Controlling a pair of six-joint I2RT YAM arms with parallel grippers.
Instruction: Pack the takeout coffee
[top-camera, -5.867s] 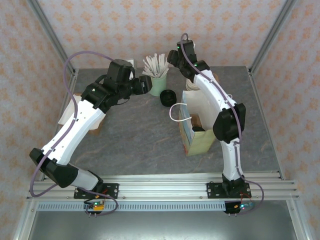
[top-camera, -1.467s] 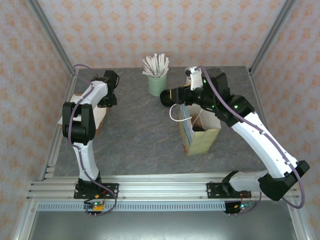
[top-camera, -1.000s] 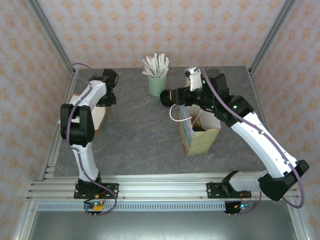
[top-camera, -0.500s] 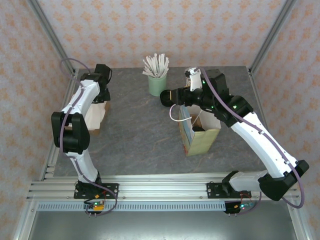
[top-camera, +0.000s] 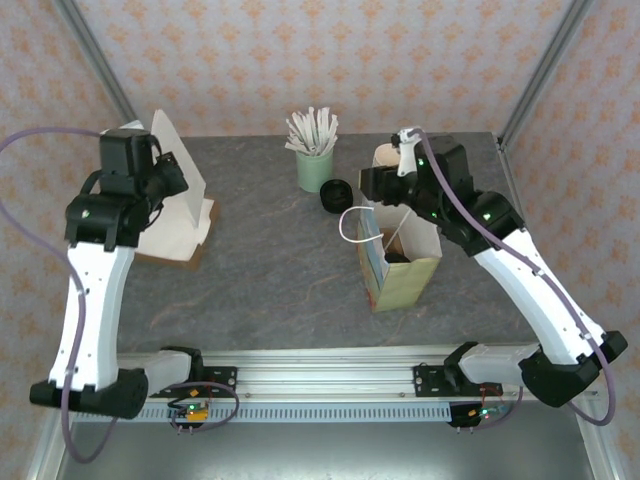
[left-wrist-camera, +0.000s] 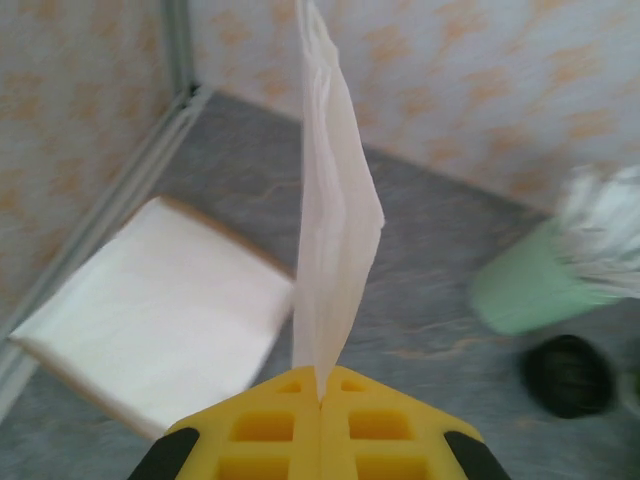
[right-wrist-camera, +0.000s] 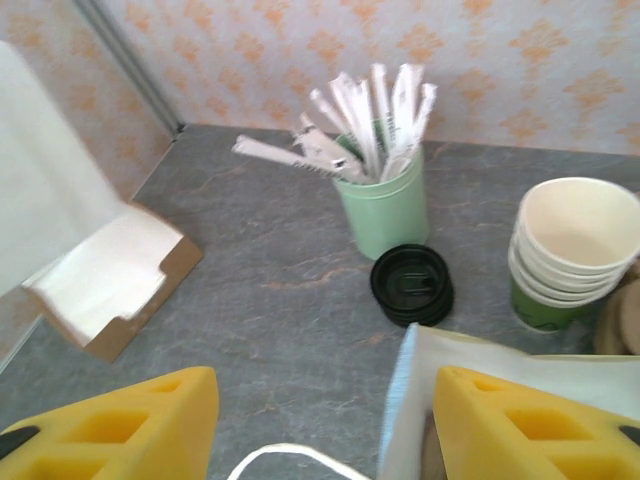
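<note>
1. Top external: my left hand (top-camera: 168, 184) pinches one napkin (top-camera: 182, 160) upright above the napkin box (top-camera: 178, 238), likely meant for the paper bag (top-camera: 402, 272). The black lid lies on the surface (top-camera: 270, 270) beside the stick mug (top-camera: 315, 168).
2. Left wrist: that hand is shut tight on the napkin's edge, and the background is blurred.
3. Right wrist: my right hand (right-wrist-camera: 325, 420) hangs half-open and empty over the bag. The black lid (right-wrist-camera: 412, 283) lies apart from the paper cups.

Fixed overhead camera looks down the table (top-camera: 280, 260) from behind the arms; both wrist cameras sit low and close, sharing the green mug (right-wrist-camera: 385, 210).
</note>
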